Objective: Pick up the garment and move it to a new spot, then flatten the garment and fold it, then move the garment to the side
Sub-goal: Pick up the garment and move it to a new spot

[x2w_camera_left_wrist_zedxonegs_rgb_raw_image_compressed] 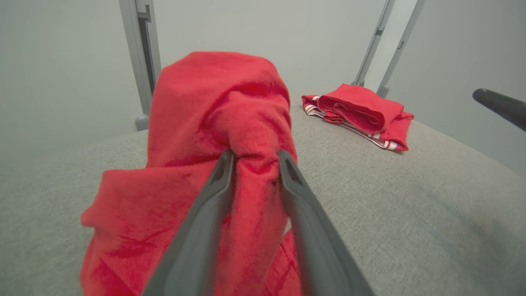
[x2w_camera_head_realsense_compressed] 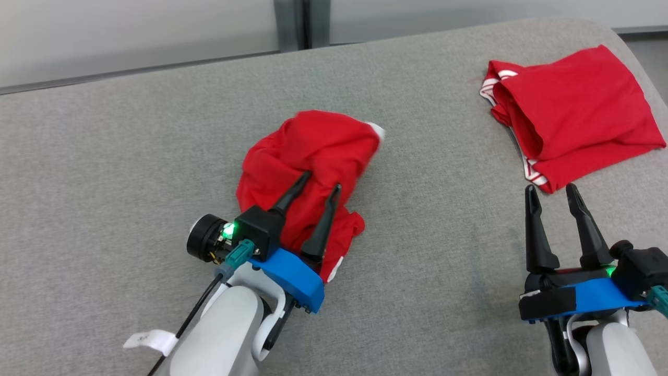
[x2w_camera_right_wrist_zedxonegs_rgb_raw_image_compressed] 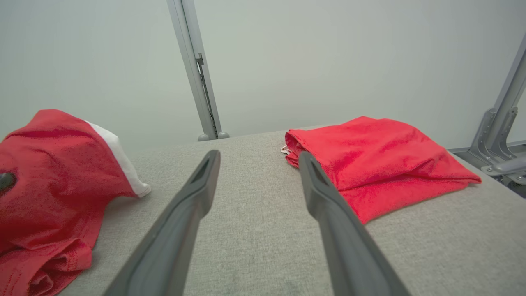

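A crumpled red garment (x2w_camera_head_realsense_compressed: pixel 308 156) with a white trim lies bunched near the middle of the grey padded table (x2w_camera_head_realsense_compressed: pixel 130 156). My left gripper (x2w_camera_head_realsense_compressed: pixel 320 181) is opening around a fold of it; in the left wrist view the red garment (x2w_camera_left_wrist_zedxonegs_rgb_raw_image_compressed: pixel 213 123) rises in a hump over the cloth between my left gripper's (x2w_camera_left_wrist_zedxonegs_rgb_raw_image_compressed: pixel 254 156) fingers. Its right part shows as a red garment (x2w_camera_right_wrist_zedxonegs_rgb_raw_image_compressed: pixel 49 172) in the right wrist view. My right gripper (x2w_camera_head_realsense_compressed: pixel 552 191) stands open above bare table, near the front right; the right gripper (x2w_camera_right_wrist_zedxonegs_rgb_raw_image_compressed: pixel 259 158) holds nothing.
A second red garment (x2w_camera_head_realsense_compressed: pixel 574 115) with white striped trim lies folded at the table's far right corner, just beyond my right fingertips, also visible as the folded garment (x2w_camera_left_wrist_zedxonegs_rgb_raw_image_compressed: pixel 361 111) and folded garment (x2w_camera_right_wrist_zedxonegs_rgb_raw_image_compressed: pixel 378 160). Grey metal posts (x2w_camera_right_wrist_zedxonegs_rgb_raw_image_compressed: pixel 197 70) stand behind the table's far edge.
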{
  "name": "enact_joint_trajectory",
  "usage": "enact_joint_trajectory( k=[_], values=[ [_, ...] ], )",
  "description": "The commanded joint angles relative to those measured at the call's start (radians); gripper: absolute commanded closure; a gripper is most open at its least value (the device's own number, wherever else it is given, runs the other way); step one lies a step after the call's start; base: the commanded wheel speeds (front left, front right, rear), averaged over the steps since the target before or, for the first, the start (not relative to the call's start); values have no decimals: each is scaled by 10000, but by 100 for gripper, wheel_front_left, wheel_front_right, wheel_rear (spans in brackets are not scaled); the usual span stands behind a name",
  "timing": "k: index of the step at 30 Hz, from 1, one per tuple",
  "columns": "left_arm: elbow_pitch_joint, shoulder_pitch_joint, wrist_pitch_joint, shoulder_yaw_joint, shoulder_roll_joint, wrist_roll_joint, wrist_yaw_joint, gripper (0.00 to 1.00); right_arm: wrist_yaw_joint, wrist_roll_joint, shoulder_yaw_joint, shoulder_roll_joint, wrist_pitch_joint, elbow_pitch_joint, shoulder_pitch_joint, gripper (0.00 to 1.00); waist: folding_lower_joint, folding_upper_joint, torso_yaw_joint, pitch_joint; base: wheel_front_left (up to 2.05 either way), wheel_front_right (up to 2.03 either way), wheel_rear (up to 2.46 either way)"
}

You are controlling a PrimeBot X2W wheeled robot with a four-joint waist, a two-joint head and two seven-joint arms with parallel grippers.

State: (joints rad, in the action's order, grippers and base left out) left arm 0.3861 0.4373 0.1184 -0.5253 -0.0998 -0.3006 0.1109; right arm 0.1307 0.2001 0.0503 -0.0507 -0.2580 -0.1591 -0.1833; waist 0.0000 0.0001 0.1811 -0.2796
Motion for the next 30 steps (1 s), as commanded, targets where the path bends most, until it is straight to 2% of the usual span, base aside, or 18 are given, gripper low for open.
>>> enact_joint_trajectory(
  k=[1, 7, 14, 22, 30],
  values=[
    [-14, -56, 232, 13, -6, 66, -125, 0, 1, -88, 0, 3, -48, -59, 10, 0, 0, -1, -66, 84, 0, 0, 0],
    [-337, -277, 1074, 427, -155, 75, -613, 0, 1, -215, 16, 2, -56, -216, 273, 0, 0, -1, -481, 600, 0, 0, 0],
    [-998, -1141, 1440, 1904, -849, -300, -1405, 0, 1, -330, 61, 1, 81, -240, 496, 0, 0, -1, -1058, 1128, 0, 0, 0],
    [-1692, -2233, 1473, 3195, -1105, -479, -1788, 0, 1, -395, 142, -2, 245, -193, 731, 0, 0, -1, -1569, 1360, 0, 0, 0],
    [-2037, -3356, 1476, 4006, -918, -232, -1789, 0, 1, -473, 160, -4, 371, -208, 944, 0, 0, -1, -1926, 1443, 0, 0, 0]
  ],
)
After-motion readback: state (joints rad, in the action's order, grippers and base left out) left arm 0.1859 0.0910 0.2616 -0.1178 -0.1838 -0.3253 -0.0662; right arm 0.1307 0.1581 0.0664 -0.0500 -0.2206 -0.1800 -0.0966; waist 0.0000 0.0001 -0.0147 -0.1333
